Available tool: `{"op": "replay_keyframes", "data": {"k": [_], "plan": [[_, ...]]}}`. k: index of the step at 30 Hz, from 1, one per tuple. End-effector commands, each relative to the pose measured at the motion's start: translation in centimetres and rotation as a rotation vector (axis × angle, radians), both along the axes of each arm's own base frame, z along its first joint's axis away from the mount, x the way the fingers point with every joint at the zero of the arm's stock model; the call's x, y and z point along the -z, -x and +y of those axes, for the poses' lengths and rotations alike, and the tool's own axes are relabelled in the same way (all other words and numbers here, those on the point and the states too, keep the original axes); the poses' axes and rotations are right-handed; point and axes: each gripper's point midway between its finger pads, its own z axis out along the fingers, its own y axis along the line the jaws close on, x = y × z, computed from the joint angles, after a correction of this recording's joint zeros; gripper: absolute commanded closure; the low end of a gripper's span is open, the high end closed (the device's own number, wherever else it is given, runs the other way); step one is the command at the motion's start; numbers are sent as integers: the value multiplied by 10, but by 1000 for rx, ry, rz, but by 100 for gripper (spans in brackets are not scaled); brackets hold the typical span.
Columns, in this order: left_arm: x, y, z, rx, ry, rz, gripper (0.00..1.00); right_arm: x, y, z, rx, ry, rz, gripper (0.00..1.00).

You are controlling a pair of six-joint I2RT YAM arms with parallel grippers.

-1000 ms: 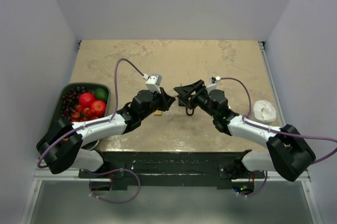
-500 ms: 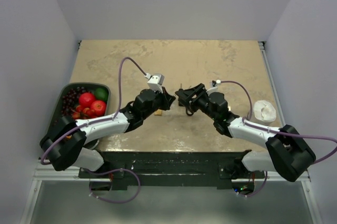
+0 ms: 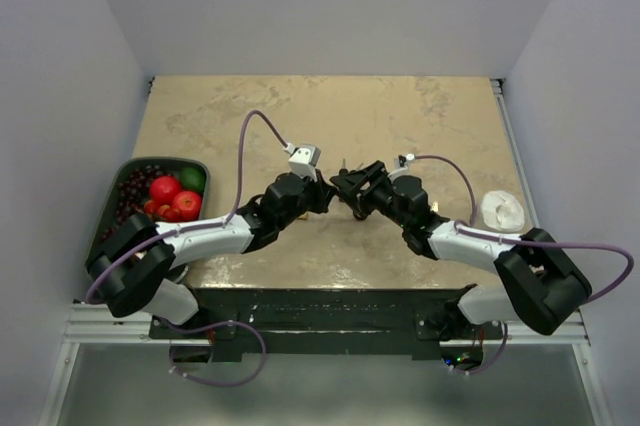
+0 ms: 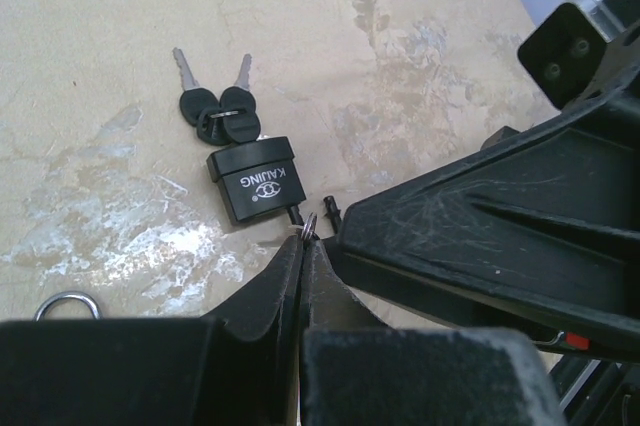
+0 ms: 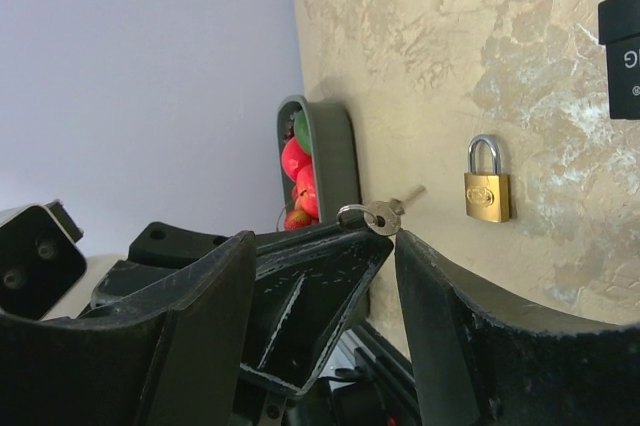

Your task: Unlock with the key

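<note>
Tabletop [image 4: 100, 6]: key [image 5: 383, 217] in pinched left tool [image 4: 305, 243]

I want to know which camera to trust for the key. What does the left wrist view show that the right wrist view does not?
Only left wrist: the black-headed keys and the full label of the black padlock.
Only right wrist: the brass padlock's body, the fruit bowl and the silver key itself.
Both: the key ring pinched in the shut left end effector, the open right end effector, part of the black padlock, the tabletop.
</note>
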Motion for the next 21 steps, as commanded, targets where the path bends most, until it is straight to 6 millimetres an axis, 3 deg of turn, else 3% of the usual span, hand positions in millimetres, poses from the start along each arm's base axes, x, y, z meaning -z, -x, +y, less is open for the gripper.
{"op": "replay_keyframes", "data": {"k": [1,13,21], "plan": [[-38,-9,-12,-15,67,-109,100,-9,0,2,0,-44,-19,39],[-29,7,-22,27,72,-97,100,-6,-4,4,3,-40,-26,41],[-22,12,-15,11,59,-78,100,-11,-3,-3,32,-43,-40,48]]}}
